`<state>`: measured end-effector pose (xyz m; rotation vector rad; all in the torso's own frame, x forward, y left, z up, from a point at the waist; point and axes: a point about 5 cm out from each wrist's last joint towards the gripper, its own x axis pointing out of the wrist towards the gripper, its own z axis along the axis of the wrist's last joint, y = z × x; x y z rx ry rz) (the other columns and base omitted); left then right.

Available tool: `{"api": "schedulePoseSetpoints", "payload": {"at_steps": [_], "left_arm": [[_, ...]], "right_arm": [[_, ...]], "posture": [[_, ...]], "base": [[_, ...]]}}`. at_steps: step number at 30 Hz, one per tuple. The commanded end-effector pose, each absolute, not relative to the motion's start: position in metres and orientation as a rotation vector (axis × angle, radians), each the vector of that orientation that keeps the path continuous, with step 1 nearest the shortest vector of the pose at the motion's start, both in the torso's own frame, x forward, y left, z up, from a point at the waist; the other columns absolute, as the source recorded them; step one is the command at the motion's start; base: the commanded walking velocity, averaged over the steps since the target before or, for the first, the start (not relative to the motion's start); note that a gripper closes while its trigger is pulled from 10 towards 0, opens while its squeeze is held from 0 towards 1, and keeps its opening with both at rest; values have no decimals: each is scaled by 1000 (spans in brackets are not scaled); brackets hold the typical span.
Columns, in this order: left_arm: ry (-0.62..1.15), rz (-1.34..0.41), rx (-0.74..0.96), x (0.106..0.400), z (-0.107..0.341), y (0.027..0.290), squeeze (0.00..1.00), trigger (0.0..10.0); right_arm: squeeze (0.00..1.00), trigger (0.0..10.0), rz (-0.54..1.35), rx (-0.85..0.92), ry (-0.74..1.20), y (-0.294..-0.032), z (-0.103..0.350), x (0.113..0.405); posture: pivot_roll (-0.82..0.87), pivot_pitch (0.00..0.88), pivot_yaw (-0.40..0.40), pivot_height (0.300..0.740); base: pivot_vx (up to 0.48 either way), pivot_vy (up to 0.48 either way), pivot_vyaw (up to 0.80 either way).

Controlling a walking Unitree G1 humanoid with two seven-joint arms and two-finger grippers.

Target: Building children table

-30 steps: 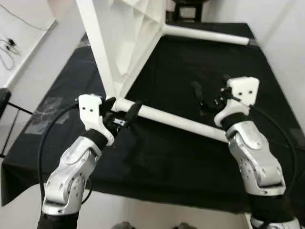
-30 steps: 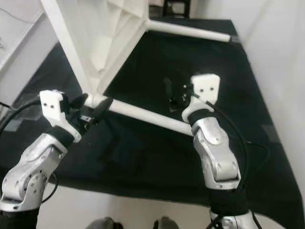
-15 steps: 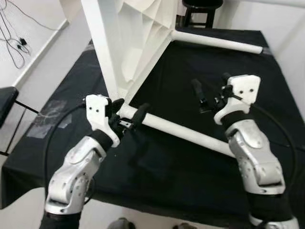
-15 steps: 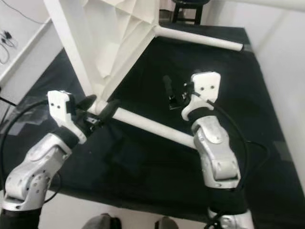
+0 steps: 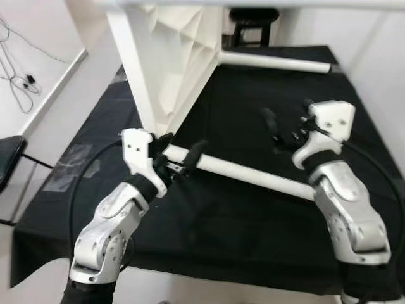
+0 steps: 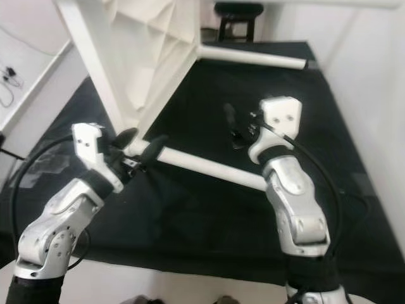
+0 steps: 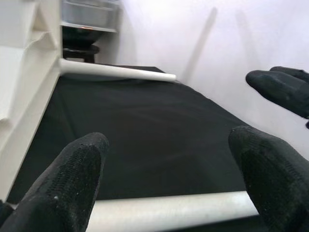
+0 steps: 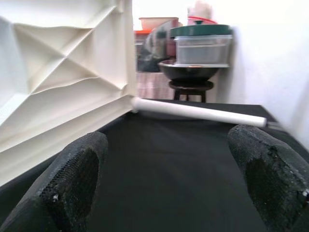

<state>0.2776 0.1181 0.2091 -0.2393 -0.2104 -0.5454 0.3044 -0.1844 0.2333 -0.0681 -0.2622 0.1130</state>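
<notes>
The right gripper [image 8: 166, 179] has its two black fingers [image 8: 72, 179] spread wide apart, holding nothing, above a black cloth surface [image 8: 164, 154]. At 10 o'clock stands the ribbed white tabletop [image 8: 63, 87], on edge. A white leg [image 8: 198, 112] extends from its corner. Beyond, at 12 o'clock, a stool [image 8: 190, 87] carries stacked containers [image 8: 200, 46].

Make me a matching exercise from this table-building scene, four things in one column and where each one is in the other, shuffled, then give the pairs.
1. left gripper
2. right gripper
3. far white leg
4. black stool

A. beyond the black mat's far edge
B. open, astride the near white leg
C. lying at the mat's far end
D. open above the mat, holding nothing

Pairs: 1-B, 2-D, 3-C, 4-A
</notes>
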Motion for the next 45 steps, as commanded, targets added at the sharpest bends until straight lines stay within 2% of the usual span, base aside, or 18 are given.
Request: {"api": "schedulePoseSetpoints", "payload": {"at_steps": [1,18,24,33,39,45], "left_arm": [[-206,-550,-240,278,208,118,0,10000],[-207,-534,-267,276,208,120,0,10000],[-159,-529,-245,278,203,118,0,10000],[-137,-534,-242,276,199,116,0,10000],[-117,-567,-247,273,196,111,0,10000],[-72,-647,-110,265,184,96,0,10000]], "right_arm": [[0,10000,127,-62,-243,-182,230,304],[0,10000,144,-73,-241,-177,228,303],[0,10000,139,-75,-237,-178,226,302],[0,10000,143,-88,-234,-178,226,302],[0,10000,134,-105,-230,-180,226,302],[0,10000,133,-112,-226,-181,225,303]], "posture": [[-16,160,20,740],[-15,166,21,740],[-5,166,25,740],[-8,173,22,740],[-10,173,22,740],[-8,172,20,740]], "base": [[270,0,-800],[265,0,0],[0,0,0],[0,480,0],[0,0,0],[0,0,0]]}}
